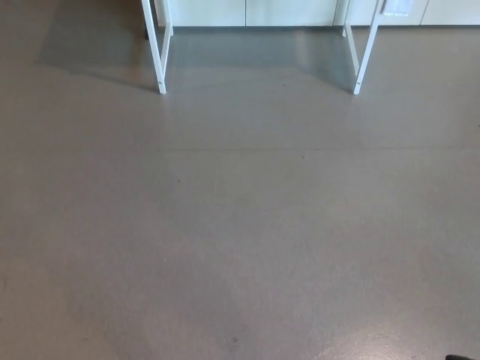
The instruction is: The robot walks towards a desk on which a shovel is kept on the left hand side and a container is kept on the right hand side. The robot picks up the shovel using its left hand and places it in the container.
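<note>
Neither the shovel nor the container shows in the head view. Of the desk I see only its white legs, one pair at the top left [159, 52] and one at the top right [363, 52]; the desktop lies beyond the picture's top edge. My left hand does not show. Only a thin dark sliver of my right hand [459, 358] shows at the bottom right edge.
Grey floor [240, 225] stretches from me to the desk legs. Behind the legs runs a row of pale cabinet fronts [255, 11] along the wall. A faint seam crosses the floor about halfway up.
</note>
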Available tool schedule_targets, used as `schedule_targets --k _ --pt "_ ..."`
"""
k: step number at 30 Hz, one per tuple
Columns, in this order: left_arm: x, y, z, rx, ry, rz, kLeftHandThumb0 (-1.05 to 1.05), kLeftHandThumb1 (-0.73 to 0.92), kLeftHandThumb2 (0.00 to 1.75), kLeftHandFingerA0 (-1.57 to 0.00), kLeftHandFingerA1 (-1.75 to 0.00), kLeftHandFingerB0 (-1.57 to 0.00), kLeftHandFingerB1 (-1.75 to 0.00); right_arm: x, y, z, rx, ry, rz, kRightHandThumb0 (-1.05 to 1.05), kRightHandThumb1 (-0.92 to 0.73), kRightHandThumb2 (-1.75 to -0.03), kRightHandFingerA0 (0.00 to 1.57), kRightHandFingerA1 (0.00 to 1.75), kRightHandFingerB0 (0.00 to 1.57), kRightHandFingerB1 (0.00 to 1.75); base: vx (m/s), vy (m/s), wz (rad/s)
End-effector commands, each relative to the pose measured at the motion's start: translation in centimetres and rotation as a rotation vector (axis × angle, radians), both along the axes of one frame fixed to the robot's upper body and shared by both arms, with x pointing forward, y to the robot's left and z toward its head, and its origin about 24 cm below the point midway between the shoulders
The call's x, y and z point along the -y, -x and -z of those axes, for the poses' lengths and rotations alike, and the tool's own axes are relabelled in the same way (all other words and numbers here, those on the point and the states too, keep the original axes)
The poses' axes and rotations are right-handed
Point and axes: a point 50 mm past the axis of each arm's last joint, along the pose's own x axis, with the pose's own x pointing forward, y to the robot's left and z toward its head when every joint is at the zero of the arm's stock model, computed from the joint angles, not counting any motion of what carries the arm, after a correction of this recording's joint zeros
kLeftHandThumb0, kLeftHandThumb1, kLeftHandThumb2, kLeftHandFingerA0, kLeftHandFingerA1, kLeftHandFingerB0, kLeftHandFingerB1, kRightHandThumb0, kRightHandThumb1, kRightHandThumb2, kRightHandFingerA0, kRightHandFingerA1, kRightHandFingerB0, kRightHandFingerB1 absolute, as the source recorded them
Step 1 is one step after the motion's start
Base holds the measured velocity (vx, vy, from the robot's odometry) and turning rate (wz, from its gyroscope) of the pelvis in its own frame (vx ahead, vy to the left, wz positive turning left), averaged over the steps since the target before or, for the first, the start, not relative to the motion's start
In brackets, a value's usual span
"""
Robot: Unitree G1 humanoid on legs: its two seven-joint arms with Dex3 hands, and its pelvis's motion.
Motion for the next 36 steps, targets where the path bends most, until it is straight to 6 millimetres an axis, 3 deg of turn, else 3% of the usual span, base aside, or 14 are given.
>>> schedule_targets --k 1,13,23,36 --pt "-0.5 0.0 -0.5 0.042 -0.067 0.055 -0.25 0.58 0.57 -0.4 -0.36 -0.32 -0.31 0.1 0.2 -0.1 0.02 0.002 -0.014 -0.39 -0.42 -0.67 0.6 0.56 0.35 0.46 0.0 0.0 0.0" --pt "-0.8 -0.2 -0.3 0.044 -0.083 0.062 -0.27 0.58 0.57 -0.45 -0.37 -0.35 -0.32 -0.2 -0.1 0.0 0.033 0.023 -0.05 -0.38 -0.44 -0.68 0.58 0.56 0.35 0.47 0.01 0.013 0.08" --pt "-0.8 -0.8 -0.5 0.069 -0.098 0.075 -0.25 0.58 0.57 -0.47 -0.38 -0.37 -0.33 -0.2 -0.7 -0.2 0.043 0.024 -0.051 -0.42 -0.42 -0.69 0.59 0.56 0.35 0.47 0.19 0.303 -0.26" --pt "-1.0 -0.6 -0.7 0.067 -0.107 0.077 -0.26 0.58 0.58 -0.47 -0.38 -0.39 -0.33 -0.4 -0.7 0.0 0.049 0.027 -0.061 -0.42 -0.42 -0.7 0.61 0.58 0.36 0.48 0.28 -0.16 0.24"
